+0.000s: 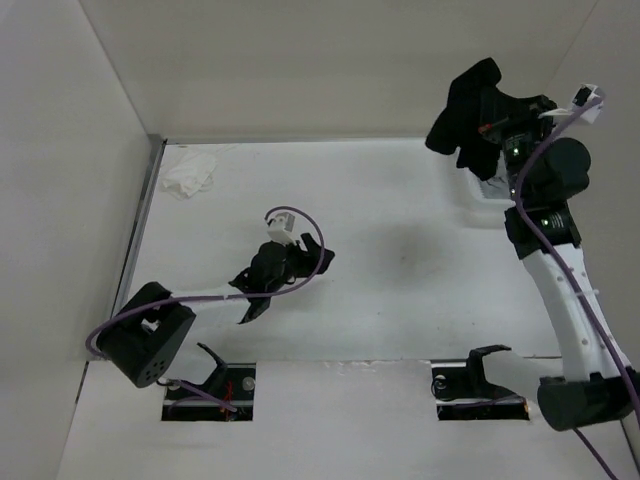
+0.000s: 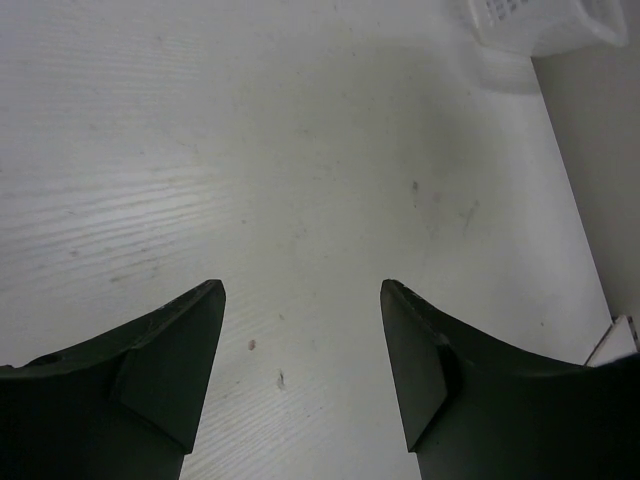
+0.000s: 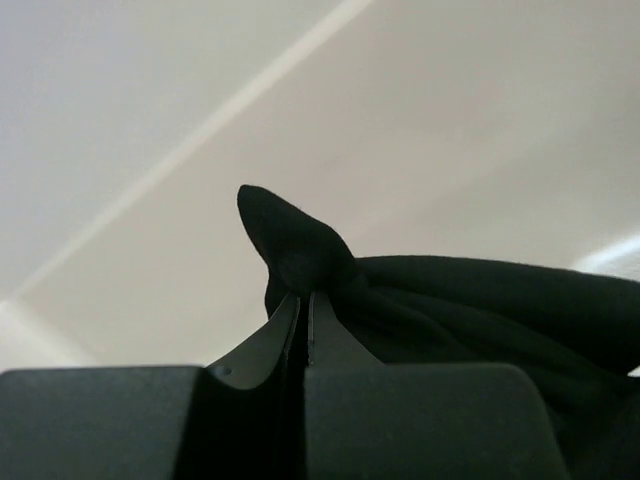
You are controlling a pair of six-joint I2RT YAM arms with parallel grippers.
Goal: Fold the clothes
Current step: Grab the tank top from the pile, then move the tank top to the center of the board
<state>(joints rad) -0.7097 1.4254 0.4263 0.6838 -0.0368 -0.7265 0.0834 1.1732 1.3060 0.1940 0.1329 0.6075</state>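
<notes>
The shirt (image 1: 468, 112) is held bunched above the counter's (image 1: 400, 300) far right corner, a fold pinched between the closed right fingers (image 3: 305, 312). The left fingers (image 2: 302, 300) are spread wide and empty over the counter's middle, well apart from the shirt, which is found far and right of them. Its long axis cannot be told. Laying it flat mid-counter is judged the next need.
</notes>
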